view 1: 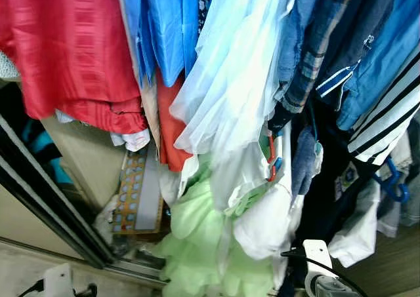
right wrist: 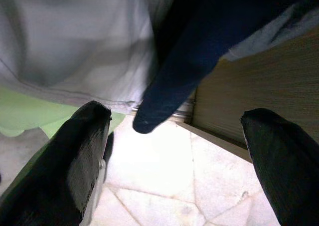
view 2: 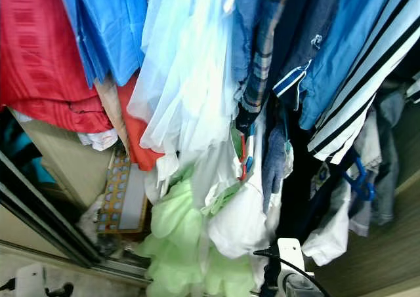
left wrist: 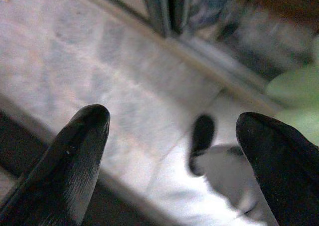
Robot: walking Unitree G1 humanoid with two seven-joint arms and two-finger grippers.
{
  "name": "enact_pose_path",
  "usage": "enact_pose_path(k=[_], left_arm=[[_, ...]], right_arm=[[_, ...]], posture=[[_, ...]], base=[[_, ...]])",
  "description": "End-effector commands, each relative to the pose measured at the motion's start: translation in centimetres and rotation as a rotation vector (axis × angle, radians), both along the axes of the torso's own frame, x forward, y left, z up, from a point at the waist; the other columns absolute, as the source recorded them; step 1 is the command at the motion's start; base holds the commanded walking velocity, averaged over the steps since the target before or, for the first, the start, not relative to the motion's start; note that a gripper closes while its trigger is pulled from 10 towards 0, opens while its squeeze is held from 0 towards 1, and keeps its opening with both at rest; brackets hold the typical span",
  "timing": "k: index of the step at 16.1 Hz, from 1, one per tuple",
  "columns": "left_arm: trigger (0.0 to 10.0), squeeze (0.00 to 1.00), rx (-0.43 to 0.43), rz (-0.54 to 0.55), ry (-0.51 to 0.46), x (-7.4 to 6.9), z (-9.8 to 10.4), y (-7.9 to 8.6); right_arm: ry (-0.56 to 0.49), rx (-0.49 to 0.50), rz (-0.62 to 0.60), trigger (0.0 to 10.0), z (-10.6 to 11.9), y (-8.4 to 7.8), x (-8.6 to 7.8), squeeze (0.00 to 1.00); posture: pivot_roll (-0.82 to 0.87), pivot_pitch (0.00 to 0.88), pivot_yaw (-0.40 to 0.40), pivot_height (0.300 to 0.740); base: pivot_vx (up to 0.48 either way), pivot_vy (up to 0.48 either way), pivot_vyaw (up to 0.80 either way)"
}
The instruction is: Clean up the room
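Note:
A packed wardrobe rail hangs before me: a red garment (view 1: pixel 65 48), blue shirts (view 1: pixel 164 28), a sheer white dress (view 1: pixel 230 80), a plaid shirt (view 1: pixel 308 54) and a striped top (view 1: pixel 387 120). Below them bunches a pale green garment (view 1: pixel 197 238). My left gripper (left wrist: pixel 174 131) is open, low over the marble floor (left wrist: pixel 99 76) by the door track. My right gripper (right wrist: pixel 174 126) is open and holds nothing. It sits just under a dark blue sleeve (right wrist: pixel 174 86) and a white garment (right wrist: pixel 75 41).
A dark sliding-door frame (view 1: pixel 52 205) slants across the lower left. Behind it a flat dotted board (view 1: pixel 134 192) leans on the wardrobe floor. A blue hanger (view 1: pixel 394 185) dangles at the right. A wooden side panel (right wrist: pixel 259 86) stands close to my right gripper.

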State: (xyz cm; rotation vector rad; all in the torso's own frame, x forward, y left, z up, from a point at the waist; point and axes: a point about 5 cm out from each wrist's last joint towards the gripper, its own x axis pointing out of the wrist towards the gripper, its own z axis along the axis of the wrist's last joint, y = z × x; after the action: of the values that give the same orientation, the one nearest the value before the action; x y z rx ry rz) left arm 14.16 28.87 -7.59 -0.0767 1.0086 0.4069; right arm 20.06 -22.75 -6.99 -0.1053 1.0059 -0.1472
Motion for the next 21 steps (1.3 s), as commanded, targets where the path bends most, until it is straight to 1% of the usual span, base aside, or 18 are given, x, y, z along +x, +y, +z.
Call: enact_pose_path(k=[1, 2, 3, 5, 6, 7, 8, 9, 10, 11, 12, 14, 15, 16, 17, 18, 20, 21], left_arm=[[10.0, 0.0, 0.018, -0.005, 0.023, -0.3, 0.0, 0.4], [10.0, 0.0, 0.009, 0.011, 0.0, 0.3, 0.3, 0.6], [10.0, 0.0, 0.02, 0.009, -0.018, 1.0, 0.7, 0.8], [10.0, 0.0, 0.04, 0.007, -0.061, 2.7, 1.7, 1.4], [10.0, 0.0, 0.054, -0.016, -0.074, 3.6, 2.3, 1.7], [10.0, 0.0, 0.072, -0.03, -0.09, 4.4, 3.0, 2.2], [10.0, 0.0, 0.075, -0.026, -0.101, 4.6, 3.3, 2.6], [10.0, 0.0, 0.064, -0.015, -0.151, 5.2, 3.9, 3.0], [10.0, 0.0, 0.064, -0.016, -0.202, 5.6, 4.3, 3.2], [10.0, 0.0, 0.086, -0.091, -0.299, 6.7, 5.5, 3.5], [10.0, 0.0, 0.109, -0.183, -0.343, 7.5, 6.2, 3.4], [10.0, 0.0, 0.098, -0.268, -0.391, 7.5, 6.8, 3.4], [10.0, 0.0, 0.102, -0.313, -0.44, 7.0, 7.0, 3.2], [10.0, 0.0, 0.102, -0.315, -0.454, 6.9, 7.0, 3.1], [10.0, 0.0, 0.112, -0.348, -0.538, 6.3, 7.5, 2.7], [10.0, 0.0, 0.121, -0.405, -0.615, 5.3, 8.2, 1.7], [10.0, 0.0, 0.097, -0.436, -0.647, 4.8, 8.6, 0.9], [10.0, 0.0, 0.087, -0.478, -0.692, 4.5, 9.6, -0.2]], right_arm=[[-0.007, -0.003, -0.018, 10.0, 0.1, -0.2, 0.0, 0.0], [0.017, 0.043, -0.061, 10.0, -0.8, 0.5, -1.3, 0.0], [0.021, 0.058, -0.08, 10.0, -1.1, 0.7, -1.8, 0.0], [-0.008, 0.061, -0.115, 10.0, -0.9, 0.6, -1.6, 0.0], [-0.044, 0.053, -0.121, 10.0, -0.5, 0.4, -0.8, 0.0], [-0.106, 0.028, -0.097, 10.0, 0.4, 0.1, 0.7, 0.0], [-0.137, 0.017, -0.092, 10.0, 0.9, 0.1, 1.3, 0.0], [-0.2, -0.028, -0.055, 10.0, 2.0, -0.4, 2.9, 0.0], [-0.232, -0.05, -0.049, 10.0, 2.7, -0.8, 3.7, 0.0], [-0.286, -0.103, -0.007, 10.0, 4.0, -1.5, 5.1, 0.0], [-0.314, -0.119, 0.028, 10.0, 4.5, -1.8, 5.5, 0.0], [-0.347, -0.114, 0.082, 10.0, 4.5, -1.5, 5.2, 0.0], [-0.373, -0.105, 0.086, 10.0, 4.4, -1.3, 4.7, 0.0], [-0.38, -0.103, 0.085, 10.0, 4.4, -1.2, 4.6, 0.0], [-0.419, -0.124, 0.096, 10.0, 4.9, -1.4, 4.3, 0.0], [-0.496, -0.093, 0.1, 10.0, 6.0, -1.4, 3.9, 0.0], [-0.553, -0.08, 0.145, 10.0, 7.3, -1.2, 3.3, 0.0], [-0.596, -0.117, 0.2, 10.0, 9.0, -1.4, 2.3, 0.0]], posture=[[0.08, 0.029, 0.0, 0.74], [0.07, 0.034, 0.033, 0.74], [0.06, 0.036, 0.046, 0.74], [0.05, 0.037, 0.053, 0.74], [0.04, 0.04, 0.049, 0.74], [0.04, 0.041, 0.045, 0.74], [0.03, 0.043, 0.039, 0.74], [0.02, 0.048, 0.03, 0.74], [0.02, 0.055, 0.021, 0.74], [0.02, 0.057, 0.008, 0.74], [0.03, 0.066, -0.007, 0.74], [0.03, 0.068, -0.013, 0.74], [0.03, 0.07, -0.017, 0.74], [0.03, 0.072, -0.021, 0.74], [0.03, 0.075, -0.023, 0.74], [0.02, 0.077, -0.024, 0.74], [0.03, 0.079, -0.027, 0.74], [0.03, 0.076, -0.031, 0.74]], base=[[0.0, 0.0, 0.0], [0.0, 0.0, 0.0], [0.0, 0.0, 0.0], [0.0, 0.0, 0.0], [0.0, 0.0, 0.0], [0.0, 0.0, 0.0], [0.0, 0.0, 0.0], [0.0, 0.0, 0.0], [0.0, 0.0, 0.0], [0.0, 0.0, 0.0], [0.0, 0.0, 0.0], [0.0, 0.0, 0.0], [0.0, 0.0, 0.0], [0.0, 0.0, 0.0], [0.0, 0.0, 0.0], [0.0, 0.0, 0.0], [0.0, 0.0, 0.0], [0.0, 0.0, 0.0]])
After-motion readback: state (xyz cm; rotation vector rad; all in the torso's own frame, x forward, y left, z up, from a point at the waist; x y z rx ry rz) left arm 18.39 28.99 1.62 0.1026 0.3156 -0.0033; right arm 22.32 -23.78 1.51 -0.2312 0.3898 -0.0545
